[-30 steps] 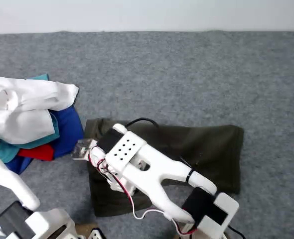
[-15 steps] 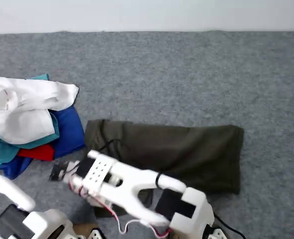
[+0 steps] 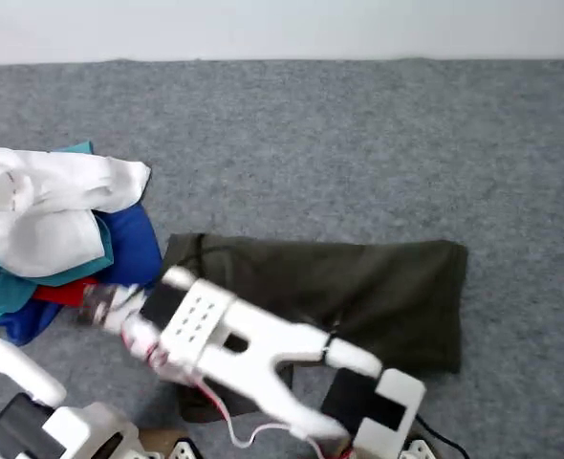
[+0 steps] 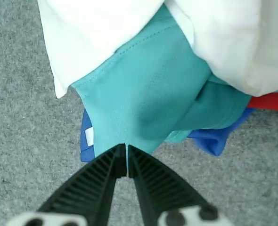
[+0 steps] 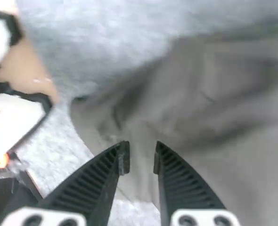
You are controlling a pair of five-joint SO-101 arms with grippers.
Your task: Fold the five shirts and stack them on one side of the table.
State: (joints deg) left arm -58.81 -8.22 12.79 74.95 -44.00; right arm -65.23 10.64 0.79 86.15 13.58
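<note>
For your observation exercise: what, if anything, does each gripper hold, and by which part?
The left gripper holds nothing, shut above the teal shirt. The right gripper holds nothing, jaws slightly apart over the olive shirt.

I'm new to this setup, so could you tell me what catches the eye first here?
A dark olive shirt lies folded on the grey table, the right arm stretched across its left end, jaws slightly open. At the left edge sits a crumpled pile, white shirt on top; the left arm's jaws are shut and empty above its teal shirt.
</note>
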